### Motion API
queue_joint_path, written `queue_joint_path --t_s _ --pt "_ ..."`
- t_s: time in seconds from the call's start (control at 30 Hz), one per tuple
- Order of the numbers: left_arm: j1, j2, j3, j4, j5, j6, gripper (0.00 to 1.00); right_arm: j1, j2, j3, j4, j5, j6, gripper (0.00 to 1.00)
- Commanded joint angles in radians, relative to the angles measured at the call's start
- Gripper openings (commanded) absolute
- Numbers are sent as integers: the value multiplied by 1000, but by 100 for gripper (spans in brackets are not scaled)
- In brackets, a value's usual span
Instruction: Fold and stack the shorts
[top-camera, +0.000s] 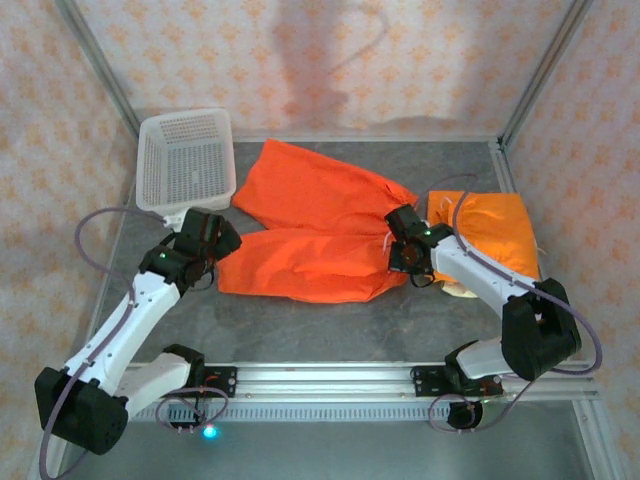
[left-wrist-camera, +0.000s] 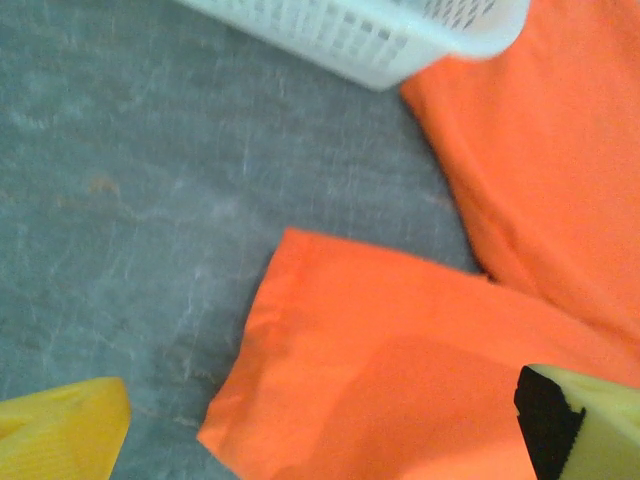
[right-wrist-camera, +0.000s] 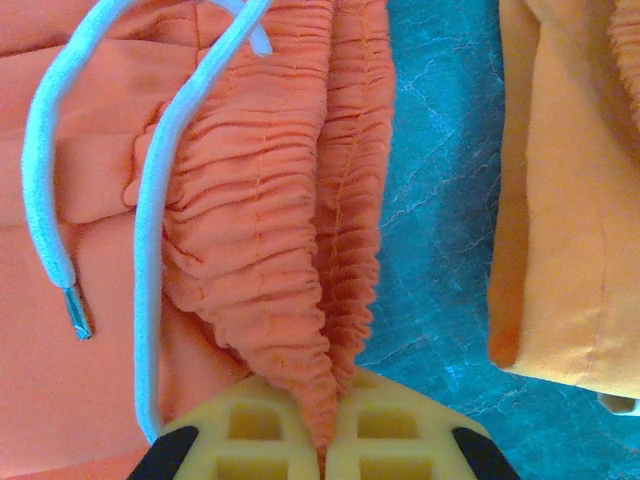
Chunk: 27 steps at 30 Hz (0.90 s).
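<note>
Left gripper (left-wrist-camera: 320, 440): yellow-padded fingers spread wide with nothing between them, hanging just above the left end of the spread bright orange cloth shorts with a white drawstring (top-camera: 310, 225). The hem of the near leg lies directly beneath the fingers and runs off to the right. Bare grey table (top-camera: 330, 325) begins just left of that hem.

Right gripper (right-wrist-camera: 322, 440): fingers pinched tight on the gathered elastic waistband (right-wrist-camera: 300, 250) at the right end of the same shorts. The white cord drawstring (right-wrist-camera: 148, 300) trails loose across the cloth beside the grip.

Spread shorts, lie: flat on the table between the two arms, with the long axis running left to right. The waist is at the right and both legs point left, the far leg angling away toward the back. Judged from this, the left arm is the nearer one to the leg hems, and any fold would carry them rightward toward the held waist.

Folded orange cloth shorts (top-camera: 495, 235): a compact bundle at the right, just beyond the right gripper and apart from the waistband.

White plastic mesh basket (top-camera: 185, 160): far left corner, just beyond the left gripper, close beside the far leg.
</note>
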Motion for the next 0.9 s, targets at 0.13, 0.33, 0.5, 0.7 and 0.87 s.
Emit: queue_joint_path --t_s 0.13,0.33,0.5,0.7,0.87 --pt "5 -47 -253 49 116 -140 100 -7 -11 -5 26 -7 29 0" --pt "6 3 -333 194 191 -159 92 -7 -12 -16 34 -13 28 0" --pt "6 105 -317 271 229 -147 87 -7 -2 -20 48 -23 29 0" --pt "6 181 -279 315 245 -152 67 -7 12 -9 52 -35 30 0" --pt "6 199 -223 284 221 -135 36 -7 24 -4 46 -37 27 0"
